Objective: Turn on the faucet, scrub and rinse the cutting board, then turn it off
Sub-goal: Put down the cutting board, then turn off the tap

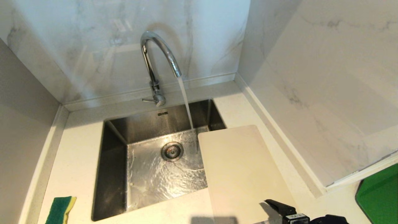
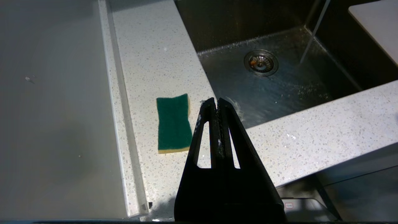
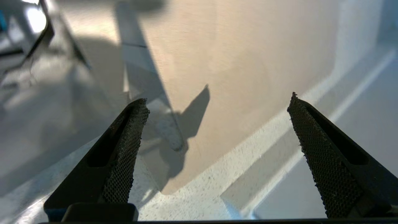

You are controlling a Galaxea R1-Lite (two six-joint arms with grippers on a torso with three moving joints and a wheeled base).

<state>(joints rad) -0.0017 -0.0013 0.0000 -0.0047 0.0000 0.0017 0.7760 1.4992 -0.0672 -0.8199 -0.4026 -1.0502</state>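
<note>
The chrome faucet [image 1: 154,65] stands behind the sink, and water runs from its spout into the basin. On the counter to the right lies the cream cutting board [image 1: 242,168], its left edge overhanging the sink. My right gripper [image 3: 217,101] hovers open over the board's [image 3: 236,71] near end, close to the slot handle [image 3: 169,132], with nothing between its fingers. One black finger [image 1: 276,207] shows at the bottom of the head view. My left gripper [image 2: 216,101] is shut and empty, parked above the counter's front left beside the sponge [image 2: 173,123].
The steel sink [image 1: 118,161] has a wet floor and a drain [image 1: 172,151]. A green-and-yellow sponge [image 1: 60,210] lies on the counter at front left. Marble walls close in at the back and right. A green object [image 1: 379,196] sits at far right.
</note>
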